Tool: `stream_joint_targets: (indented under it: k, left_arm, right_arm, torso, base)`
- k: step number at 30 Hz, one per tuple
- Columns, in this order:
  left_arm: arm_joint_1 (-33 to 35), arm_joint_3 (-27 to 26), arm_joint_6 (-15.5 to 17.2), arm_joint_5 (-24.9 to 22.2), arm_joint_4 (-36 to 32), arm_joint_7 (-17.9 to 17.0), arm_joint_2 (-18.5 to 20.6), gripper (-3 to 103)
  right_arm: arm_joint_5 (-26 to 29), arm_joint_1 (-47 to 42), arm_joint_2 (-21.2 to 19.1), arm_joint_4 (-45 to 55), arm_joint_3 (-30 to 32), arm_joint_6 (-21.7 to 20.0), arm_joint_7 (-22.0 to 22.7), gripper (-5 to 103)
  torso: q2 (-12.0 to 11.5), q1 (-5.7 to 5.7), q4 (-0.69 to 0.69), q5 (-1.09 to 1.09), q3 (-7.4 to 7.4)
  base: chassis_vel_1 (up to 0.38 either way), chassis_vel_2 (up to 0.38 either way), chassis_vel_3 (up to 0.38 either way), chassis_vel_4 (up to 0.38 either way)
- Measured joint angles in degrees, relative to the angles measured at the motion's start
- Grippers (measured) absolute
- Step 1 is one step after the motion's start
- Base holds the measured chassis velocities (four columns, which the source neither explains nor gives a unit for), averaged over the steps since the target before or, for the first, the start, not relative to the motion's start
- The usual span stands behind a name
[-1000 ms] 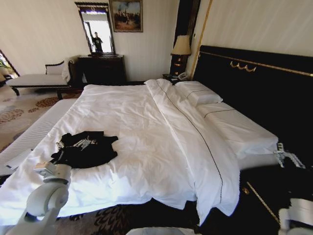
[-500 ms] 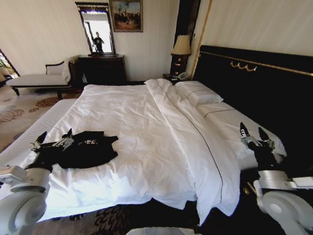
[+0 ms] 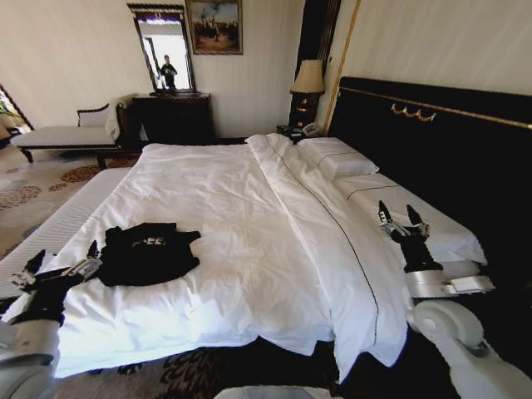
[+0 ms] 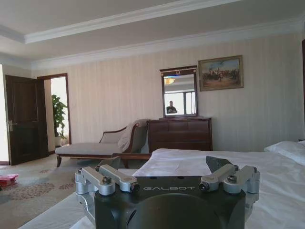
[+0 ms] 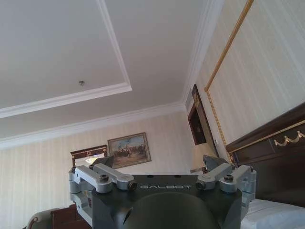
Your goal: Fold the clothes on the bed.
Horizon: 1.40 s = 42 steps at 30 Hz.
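With my left gripper (image 3: 60, 264) and right gripper (image 3: 402, 219) both spread and empty, I judged the limp, light black cotton T-shirt (image 3: 150, 253), crumpled near the white-sheeted bed's (image 3: 249, 216) left edge, best pinched at its shoulders.

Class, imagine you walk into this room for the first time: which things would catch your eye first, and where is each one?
First, the very large white bed filling the middle of the head view, against its tall dark headboard on the right. Next, the black T-shirt lying small on the bedding near the bed's left edge. The left gripper hovers open beside that shirt, and the right gripper is raised open over the right side.
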Motion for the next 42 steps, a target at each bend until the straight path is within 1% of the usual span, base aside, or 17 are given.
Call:
stream_joint_targets:
  k: [1,5,8,13,24,42]
  left_arm:
    - [0.0,0.0,0.0,0.0,0.0,0.0,0.0,100]
    - [0.0,2.8,-0.3,2.3,-0.7,0.0,-2.4,100]
    - [-0.2,3.5,-0.3,2.7,-0.8,0.0,-2.7,100]
    - [-0.3,4.2,-0.3,3.3,-0.3,0.0,-2.7,100]
    - [-1.5,6.0,-0.3,4.3,0.8,0.1,-2.9,100]
    - [-2.3,6.3,-0.3,4.5,1.6,0.2,-2.4,100]
  right_arm:
    - [0.0,0.0,0.0,0.0,0.0,0.0,0.0,100]
    - [-0.9,-0.9,0.0,0.6,-0.6,0.0,-0.3,100]
    - [-1.0,-1.4,0.0,0.6,-0.6,0.0,-0.4,100]
    - [-1.5,-1.6,0.3,0.1,-1.0,0.0,-0.4,100]
    - [-2.4,-1.6,0.5,-0.7,-1.3,0.1,-0.7,100]
    - [-2.9,-0.6,1.2,-1.8,-2.7,0.3,-0.6,100]
  torso:
    - [0.0,0.00,0.00,0.00,0.00]
    - [0.0,0.00,0.00,0.01,0.00]
    - [0.0,0.00,-0.02,0.01,0.00]
    - [0.0,0.00,0.00,0.01,0.00]
    - [0.0,0.00,0.00,0.01,0.00]
    - [0.0,0.00,0.00,0.01,0.00]
  base:
    - [0.000,0.000,0.000,0.000]
    - [0.000,0.000,0.000,0.000]
    - [0.000,0.000,0.000,0.000]
    - [0.000,0.000,0.000,0.000]
    - [0.000,0.000,0.000,0.000]
    - [0.000,0.000,0.000,0.000]
